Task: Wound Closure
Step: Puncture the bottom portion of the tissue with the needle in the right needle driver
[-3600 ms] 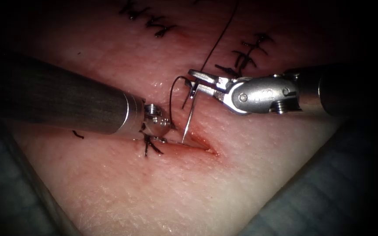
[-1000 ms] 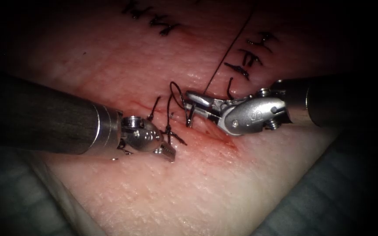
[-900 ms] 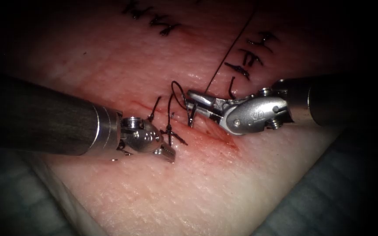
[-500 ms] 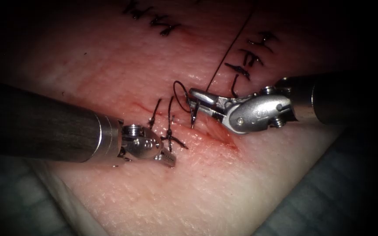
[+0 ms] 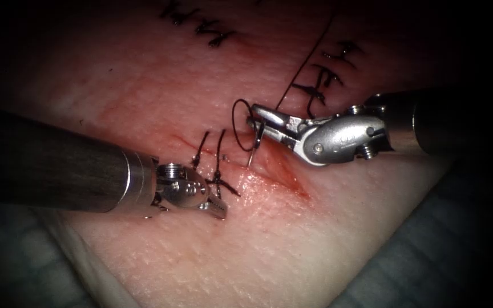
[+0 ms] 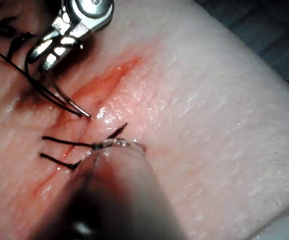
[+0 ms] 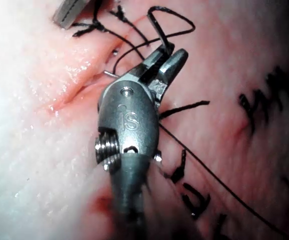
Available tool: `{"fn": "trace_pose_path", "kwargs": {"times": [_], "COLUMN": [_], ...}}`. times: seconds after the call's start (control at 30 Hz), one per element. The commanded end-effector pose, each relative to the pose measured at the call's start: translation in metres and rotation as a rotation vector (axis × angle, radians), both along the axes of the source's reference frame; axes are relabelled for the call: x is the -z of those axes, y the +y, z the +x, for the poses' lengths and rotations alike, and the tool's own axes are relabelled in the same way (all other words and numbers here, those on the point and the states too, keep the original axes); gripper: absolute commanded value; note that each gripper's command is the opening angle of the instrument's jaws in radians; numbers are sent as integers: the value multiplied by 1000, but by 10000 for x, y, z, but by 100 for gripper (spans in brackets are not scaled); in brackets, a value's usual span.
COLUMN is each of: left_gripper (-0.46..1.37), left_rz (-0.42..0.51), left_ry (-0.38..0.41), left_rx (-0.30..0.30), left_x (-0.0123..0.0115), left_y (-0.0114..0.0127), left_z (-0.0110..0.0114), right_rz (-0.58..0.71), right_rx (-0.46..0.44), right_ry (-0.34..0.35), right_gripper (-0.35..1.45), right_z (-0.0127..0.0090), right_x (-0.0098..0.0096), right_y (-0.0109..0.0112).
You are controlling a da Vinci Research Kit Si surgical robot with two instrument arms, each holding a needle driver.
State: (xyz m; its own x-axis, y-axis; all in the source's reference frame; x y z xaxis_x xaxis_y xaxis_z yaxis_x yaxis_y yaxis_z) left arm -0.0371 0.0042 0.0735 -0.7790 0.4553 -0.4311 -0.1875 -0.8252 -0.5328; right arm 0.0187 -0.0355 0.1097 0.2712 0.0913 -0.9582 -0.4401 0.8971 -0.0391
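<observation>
Right pincer (image 5: 256, 121) grips needle (image 5: 253, 145) – left pincer (image 5: 217, 206) empty.

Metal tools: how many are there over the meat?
2. The left tool lies left of the cut, beside a stitch, holding nothing. The right tool comes from the right, holding the needle near its back end, tip above the cut.

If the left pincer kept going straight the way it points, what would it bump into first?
Probably the bare skin just ahead of the left pincer, on the near side of the cut. Depth is hard to judge. It holds nothing; the right pincer holds the needle.
</observation>
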Motion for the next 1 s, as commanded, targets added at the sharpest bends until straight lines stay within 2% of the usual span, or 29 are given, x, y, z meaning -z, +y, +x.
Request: {"fn": "trace_pose_path", "kwargs": {"times": [0.03,0.27,0.4,0.77,0.9,1.0], "left_gripper": [-35,-35,-35,-35,-35,-35], "left_rz": [2,2,2,2,6,6], "left_ry": [-2,0,-1,-3,-2,-3], "left_rx": [-2,-1,-3,-6,-4,-4], "left_x": [0,-1,-1,0,0,-1], "left_y": [-1,-6,-6,-7,-7,-7], "left_z": [0,5,7,12,15,15], "right_rz": [50,153,180,330,412,507], "right_rx": [-16,-60,-24,99,98,59], "right_ry": [8,34,47,149,173,198], "right_gripper": [-35,-35,-35,-35,-35,-35], "right_z": [-1,-5,-2,20,19,17], "right_x": [-2,-6,-10,-30,-34,-36], "right_y": [-5,9,13,9,7,7]}}
